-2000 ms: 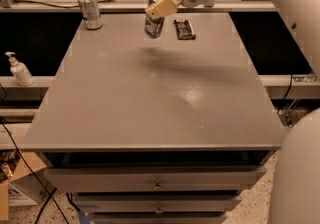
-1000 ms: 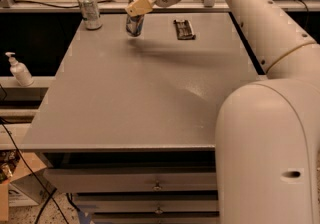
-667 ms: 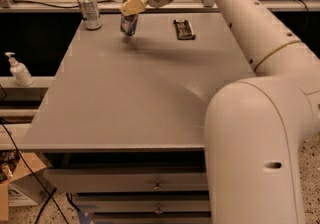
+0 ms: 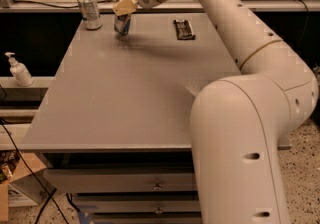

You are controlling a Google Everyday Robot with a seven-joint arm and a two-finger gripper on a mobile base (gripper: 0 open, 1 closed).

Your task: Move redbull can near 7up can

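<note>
- The gripper (image 4: 125, 6) is over the far left part of the table (image 4: 125, 98), its tan fingers closed on the upper part of the redbull can (image 4: 122, 25).
- The redbull can hangs under the gripper with a slight tilt. Its base is at or just above the tabletop; whether it touches cannot be told.
- The 7up can (image 4: 89, 10) stands upright near the table's far left corner, close to the left of the redbull can, with a small gap between the two.
- The white arm (image 4: 235, 23) reaches in from the right foreground and stretches across the far edge to the gripper.
- A dark flat object (image 4: 183, 29) lies on the table to the right of the redbull can, well apart from it.
- A white pump bottle (image 4: 19, 70) stands on a lower ledge left of the table.
- Drawers (image 4: 125, 180) sit under the tabletop, and a cardboard box (image 4: 15, 188) is on the floor at lower left.
</note>
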